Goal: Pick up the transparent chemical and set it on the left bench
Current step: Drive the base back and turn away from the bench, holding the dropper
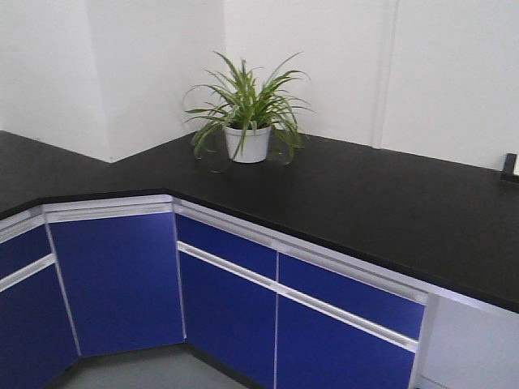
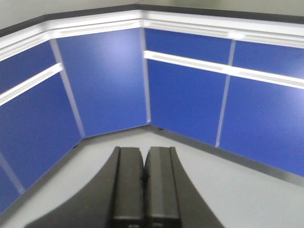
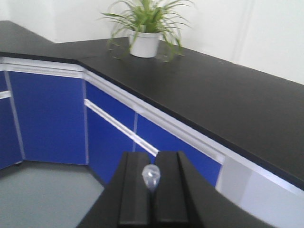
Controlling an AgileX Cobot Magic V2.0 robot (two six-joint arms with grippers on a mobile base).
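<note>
- Right gripper (image 3: pixel 152 160): jaws clamped on the transparent chemical (image 3: pixel 151 177). I only see its rounded clear bulb poking up from the seam between the two fingers; the stem is hidden between the pads.
- The pipette is in the air, not touching any surface, and level with the cabinet fronts (image 3: pixel 47 114) rather than over the counter.
- Ahead of and above the right gripper, the black countertop (image 3: pixel 213 95) runs off to the right. Its front edge lies between the gripper and the bare top.
- Far ahead and slightly left of the right gripper, a potted plant (image 3: pixel 144 43) in a white pot stands on the counter near the wall corner. Its leaves droop over the surface around it.
- Below and left of the right gripper is grey floor (image 3: pixel 38 194). To its right a white panel (image 3: pixel 256 190) sits under the counter.
- Left gripper (image 2: pixel 144 152): fingers pressed together with nothing between them.
- Ahead of the left gripper, blue cabinet doors with white trim meet at an inside corner. The floor is below it and the counter edge is well above it.
- In the front view a small dark object (image 1: pixel 509 166) sits at the far right of the counter by the wall (image 1: pixel 454 65). I can't tell what it is.
</note>
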